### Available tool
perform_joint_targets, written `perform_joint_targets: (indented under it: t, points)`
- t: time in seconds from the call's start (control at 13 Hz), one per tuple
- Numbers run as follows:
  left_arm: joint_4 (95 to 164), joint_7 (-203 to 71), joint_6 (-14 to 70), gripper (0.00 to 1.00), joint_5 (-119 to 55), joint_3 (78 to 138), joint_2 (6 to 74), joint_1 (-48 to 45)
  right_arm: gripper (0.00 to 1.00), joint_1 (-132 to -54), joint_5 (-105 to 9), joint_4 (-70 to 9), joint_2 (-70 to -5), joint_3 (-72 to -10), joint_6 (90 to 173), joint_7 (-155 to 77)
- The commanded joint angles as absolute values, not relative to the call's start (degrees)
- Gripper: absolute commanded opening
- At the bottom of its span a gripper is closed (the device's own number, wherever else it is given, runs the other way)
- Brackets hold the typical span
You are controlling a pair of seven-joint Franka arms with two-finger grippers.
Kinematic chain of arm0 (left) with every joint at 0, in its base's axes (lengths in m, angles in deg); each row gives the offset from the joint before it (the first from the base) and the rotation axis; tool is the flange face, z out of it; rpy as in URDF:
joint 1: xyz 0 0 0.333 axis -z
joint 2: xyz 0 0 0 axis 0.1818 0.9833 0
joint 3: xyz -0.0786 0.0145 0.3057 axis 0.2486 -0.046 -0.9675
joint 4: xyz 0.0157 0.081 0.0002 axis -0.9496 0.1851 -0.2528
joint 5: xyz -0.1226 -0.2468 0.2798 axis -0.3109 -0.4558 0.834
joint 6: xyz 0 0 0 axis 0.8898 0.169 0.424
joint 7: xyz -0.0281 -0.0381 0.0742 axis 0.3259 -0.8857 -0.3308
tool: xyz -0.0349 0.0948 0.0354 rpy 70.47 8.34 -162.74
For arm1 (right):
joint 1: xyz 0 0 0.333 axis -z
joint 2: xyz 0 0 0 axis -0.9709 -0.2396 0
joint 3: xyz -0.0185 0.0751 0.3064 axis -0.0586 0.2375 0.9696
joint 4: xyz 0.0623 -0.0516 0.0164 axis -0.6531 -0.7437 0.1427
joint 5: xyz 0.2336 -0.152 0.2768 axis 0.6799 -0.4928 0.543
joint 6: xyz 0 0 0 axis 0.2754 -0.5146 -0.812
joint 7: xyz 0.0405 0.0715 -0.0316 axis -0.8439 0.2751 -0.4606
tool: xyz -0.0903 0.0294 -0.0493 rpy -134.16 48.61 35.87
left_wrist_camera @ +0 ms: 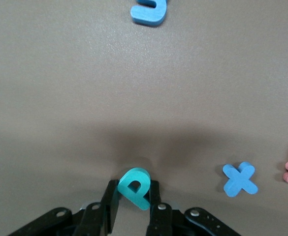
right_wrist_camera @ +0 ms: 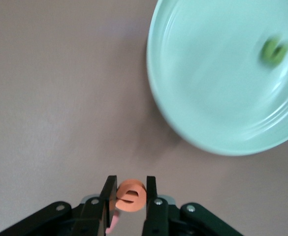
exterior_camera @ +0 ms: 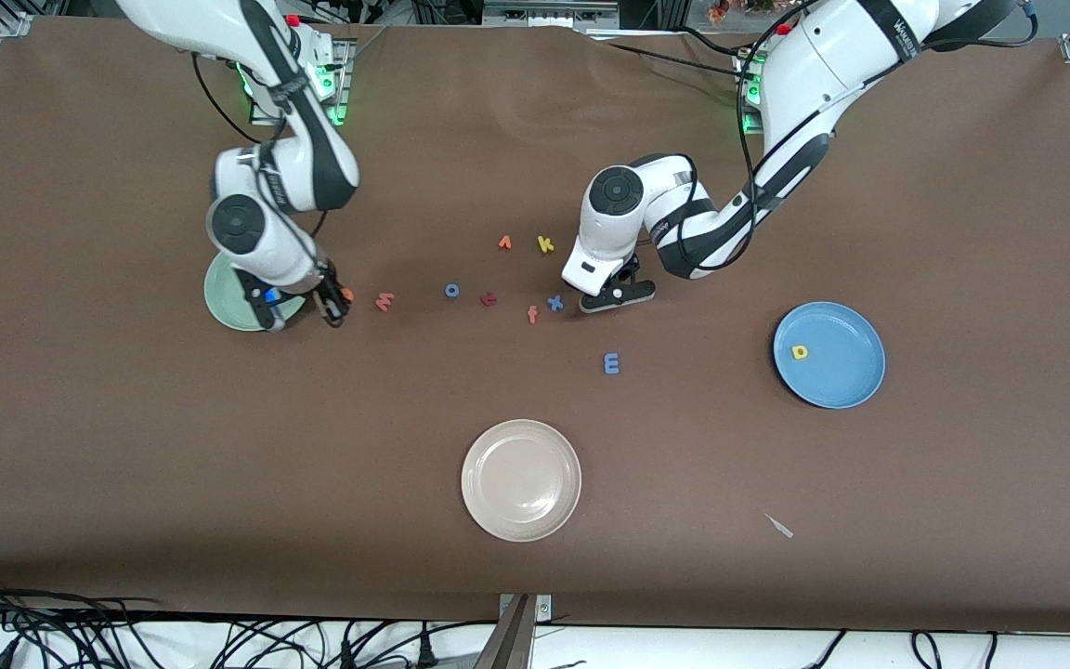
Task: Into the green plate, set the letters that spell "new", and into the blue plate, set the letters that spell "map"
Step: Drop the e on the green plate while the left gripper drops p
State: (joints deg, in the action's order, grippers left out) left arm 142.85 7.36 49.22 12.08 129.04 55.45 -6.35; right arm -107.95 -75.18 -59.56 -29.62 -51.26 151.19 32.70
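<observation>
Brown table (exterior_camera: 126, 465): left hand (left_wrist_camera: 134, 204) pinches teal "p" (left_wrist_camera: 135, 188); right hand (right_wrist_camera: 131, 196) pinches orange "e" (right_wrist_camera: 130, 195).

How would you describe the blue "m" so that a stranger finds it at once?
Start at the blue plate and go toward the table's middle. A blue "m" lies alone there, nearer the front camera than the letter cluster. The blue "x" and "o" lie in that cluster.

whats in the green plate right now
The green plate holds one small green letter, seen in the right wrist view. In the front view the right arm covers much of the plate, hiding that letter.
</observation>
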Motion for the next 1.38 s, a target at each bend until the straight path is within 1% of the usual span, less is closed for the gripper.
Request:
perform_joint_targets:
  t: [0.0,0.15,0.23,0.31,0.46,0.61,0.69,0.77,0.84,0.92,1.07,1.15,1.23,1.3]
  points:
    - [141.41,5.92,48.45,0.12,13.88,128.66,56.31,-6.78,0.12,-108.21,-74.37,-60.8,-23.66,-58.24,143.22,19.44]
    - [141.32,4.94,47.93,0.08,13.18,128.84,55.61,-8.0,0.13,-108.13,-74.37,-61.59,-22.86,-63.51,141.44,10.03]
    - [141.32,3.55,46.1,0.07,13.0,129.36,55.34,-9.32,0.13,-108.13,-74.37,-63.33,-22.86,-65.2,142.57,6.85]
    - [140.71,1.27,43.99,0.06,12.21,130.58,55.25,-11.16,0.13,-108.21,-74.2,-65.09,-22.77,-65.21,144.32,6.55]
    - [137.91,-7.05,36.98,0.06,8.18,134.62,55.34,-16.51,0.14,-108.21,-72.79,-71.15,-22.16,-64.95,150.99,6.38]
    - [133.69,-17.68,26.71,0.06,5.71,136.83,55.34,-20.57,0.17,-108.3,-72.7,-74.85,-22.16,-64.77,155.83,5.85]
    - [131.85,-23.22,22.39,0.06,5.44,136.84,55.25,-21.37,0.36,-108.3,-72.7,-75.04,-22.25,-64.51,156.12,5.94]
    - [130.09,-28.06,19.21,0.06,5.44,136.84,55.34,-22.94,0.6,-108.3,-72.7,-74.95,-22.16,-64.51,156.03,6.2]
    - [129.11,-32.81,17.01,0.06,5.44,136.84,55.25,-24.87,0.66,-108.3,-72.7,-74.6,-22.07,-63.55,155.77,5.94]
    - [128.75,-37.9,15.59,0.06,5.53,136.84,55.25,-27.15,0.78,-108.3,-72.7,-74.17,-21.98,-62.67,155.68,6.46]
    - [128.75,-48.27,13.83,0.07,5.7,136.75,54.55,-32.34,0.79,-108.39,-72.7,-71.89,-22.07,-58.91,155.59,12.48]
    - [128.75,-52.93,13.73,0.09,6.14,136.58,54.46,-34.45,0.82,-108.48,-72.7,-70.22,-22.59,-55.58,155.59,16.97]
    - [128.84,-57.42,13.73,0.09,6.58,136.49,54.46,-36.91,0.87,-108.48,-72.7,-68.81,-23.99,-52.24,156.11,19.53]
    - [128.84,-61.73,13.73,0.09,7.63,136.22,54.46,-38.93,0.89,-108.48,-72.7,-67.32,-25.4,-50.29,156.9,20.08]
